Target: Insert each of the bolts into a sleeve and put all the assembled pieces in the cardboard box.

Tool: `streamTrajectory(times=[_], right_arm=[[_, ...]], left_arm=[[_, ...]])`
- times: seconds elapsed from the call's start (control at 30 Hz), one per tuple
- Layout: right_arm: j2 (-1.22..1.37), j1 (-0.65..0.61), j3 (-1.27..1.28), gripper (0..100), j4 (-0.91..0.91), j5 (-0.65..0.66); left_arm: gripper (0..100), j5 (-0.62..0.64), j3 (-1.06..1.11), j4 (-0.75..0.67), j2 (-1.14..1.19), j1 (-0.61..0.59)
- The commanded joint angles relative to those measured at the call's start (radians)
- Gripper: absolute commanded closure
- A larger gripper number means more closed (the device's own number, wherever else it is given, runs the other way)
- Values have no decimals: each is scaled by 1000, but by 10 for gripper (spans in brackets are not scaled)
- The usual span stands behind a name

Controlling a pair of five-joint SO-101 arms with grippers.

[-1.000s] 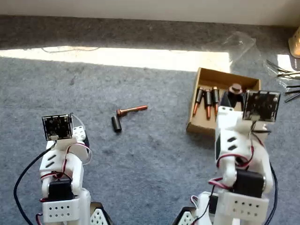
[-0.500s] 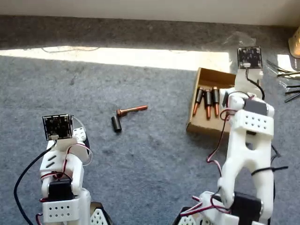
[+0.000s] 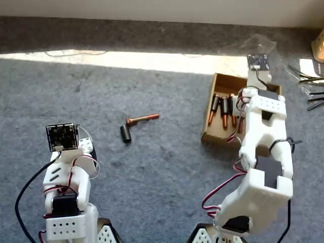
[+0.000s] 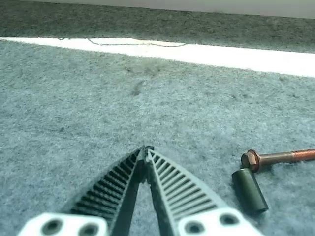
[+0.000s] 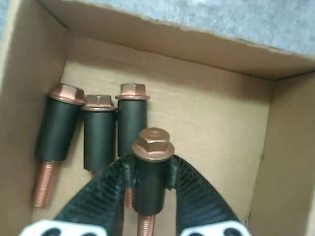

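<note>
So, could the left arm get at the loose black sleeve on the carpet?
Probably yes: only bare grey carpet lies between the left arm's shut, empty fingers and the black cylindrical sleeve.

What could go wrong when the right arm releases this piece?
1. The held piece sits close to the three pieces in the cardboard box; released by the right gripper, it may land on them and jar them.
2. The fingers clamp only its sleeve, so the bolt might slide out.

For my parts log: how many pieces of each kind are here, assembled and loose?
Copper bolts inside black sleeves: 4
Loose copper bolt: 1
Loose black sleeve: 1
Brown cardboard box: 1
Total: 7
</note>
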Motion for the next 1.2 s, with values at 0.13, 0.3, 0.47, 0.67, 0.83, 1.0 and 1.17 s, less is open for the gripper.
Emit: streamTrajectory(times=[0.13, 0.3, 0.47, 0.67, 0.83, 1.0, 1.17], right_arm=[[48, 10, -122, 989, -4, 11], [53, 10, -122, 988, -1, 9], [53, 8, -120, 912, -1, 9], [51, 2, -122, 847, -1, 12], [28, -1, -124, 847, -1, 11], [-133, -51, -116, 847, 18, 9], [-323, -151, -114, 847, 133, 9]], left_arm=[[979, -8, 21, 0, -8, 18], [979, -8, 21, 0, -8, 18], [979, -8, 21, 0, -8, 18], [979, -8, 21, 0, -8, 18], [979, -8, 21, 0, -7, 18], [979, -8, 21, 0, -7, 18], [982, -8, 21, 3, -7, 13]])
